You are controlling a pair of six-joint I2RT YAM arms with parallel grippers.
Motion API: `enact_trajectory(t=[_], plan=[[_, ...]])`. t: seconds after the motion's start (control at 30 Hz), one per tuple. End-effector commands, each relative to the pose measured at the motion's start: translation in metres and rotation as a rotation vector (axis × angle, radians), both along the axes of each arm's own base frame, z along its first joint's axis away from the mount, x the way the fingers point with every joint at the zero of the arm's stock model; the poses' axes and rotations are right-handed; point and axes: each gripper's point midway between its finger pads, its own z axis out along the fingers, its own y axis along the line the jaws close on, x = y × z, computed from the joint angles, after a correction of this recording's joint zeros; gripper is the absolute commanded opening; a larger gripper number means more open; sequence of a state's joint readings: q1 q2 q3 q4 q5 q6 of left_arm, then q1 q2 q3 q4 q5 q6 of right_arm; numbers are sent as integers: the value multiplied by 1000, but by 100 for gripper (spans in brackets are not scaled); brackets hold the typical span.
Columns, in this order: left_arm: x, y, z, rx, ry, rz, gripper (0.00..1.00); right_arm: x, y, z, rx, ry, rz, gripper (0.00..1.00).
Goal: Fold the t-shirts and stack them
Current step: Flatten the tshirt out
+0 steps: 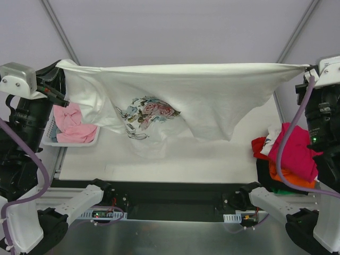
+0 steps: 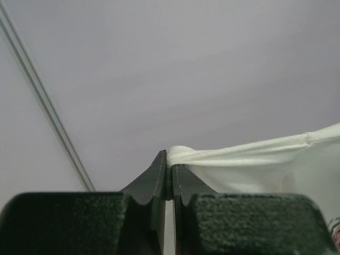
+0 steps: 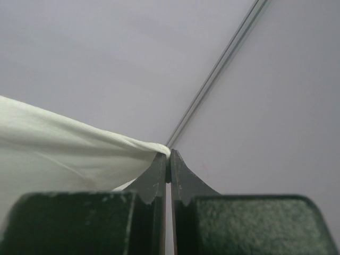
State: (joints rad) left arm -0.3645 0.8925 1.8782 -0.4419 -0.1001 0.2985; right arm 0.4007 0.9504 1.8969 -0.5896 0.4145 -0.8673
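Note:
A white t-shirt (image 1: 212,95) with a pink-and-green flower print hangs stretched in the air above the table, its lower part hanging over the tabletop. My left gripper (image 1: 62,64) is shut on its left top corner (image 2: 178,154), raised high at the left. My right gripper (image 1: 308,68) is shut on the right top corner (image 3: 156,147), equally high at the right. A pale pink t-shirt (image 1: 74,125) lies bunched in the basket at the left. Magenta (image 1: 295,149), orange (image 1: 284,178) and dark tees are heaped at the table's right edge.
A white lattice basket (image 1: 50,135) stands at the left edge of the white tabletop (image 1: 175,164). The right arm's purple cable (image 1: 284,138) loops over the heap of tees. Both arm bases sit along the near edge.

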Motion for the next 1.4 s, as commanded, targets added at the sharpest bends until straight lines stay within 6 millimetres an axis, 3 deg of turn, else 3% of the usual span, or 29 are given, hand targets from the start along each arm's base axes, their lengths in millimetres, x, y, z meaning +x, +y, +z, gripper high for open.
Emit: enact_trajectory(t=[0.0, 0.17, 0.4, 0.53, 0.87, 1.07, 1.2, 1.37], plan=[[-27, 18, 27, -110, -88, 25, 0, -21, -17, 15, 94, -58, -46, 2], [-33, 15, 22, -145, -72, -9, 0, -28, -14, 15, 122, -63, -9, 2], [-26, 6, 14, -171, -31, -49, 0, -35, -6, 11, 153, -51, 55, 3], [-32, 9, 18, -190, -39, -47, 0, -43, -5, 10, 171, -53, 77, 3], [-87, 12, 46, -247, -122, -143, 0, -64, 2, 18, 231, -76, 162, 3], [-107, 19, 60, -263, -172, -145, 0, -70, 5, 25, 259, -91, 195, 3], [-108, 15, 56, -276, -154, -175, 0, -70, 9, 22, 272, -79, 216, 3], [-95, 10, 45, -269, -109, -175, 0, -72, 8, 19, 272, -78, 216, 3]])
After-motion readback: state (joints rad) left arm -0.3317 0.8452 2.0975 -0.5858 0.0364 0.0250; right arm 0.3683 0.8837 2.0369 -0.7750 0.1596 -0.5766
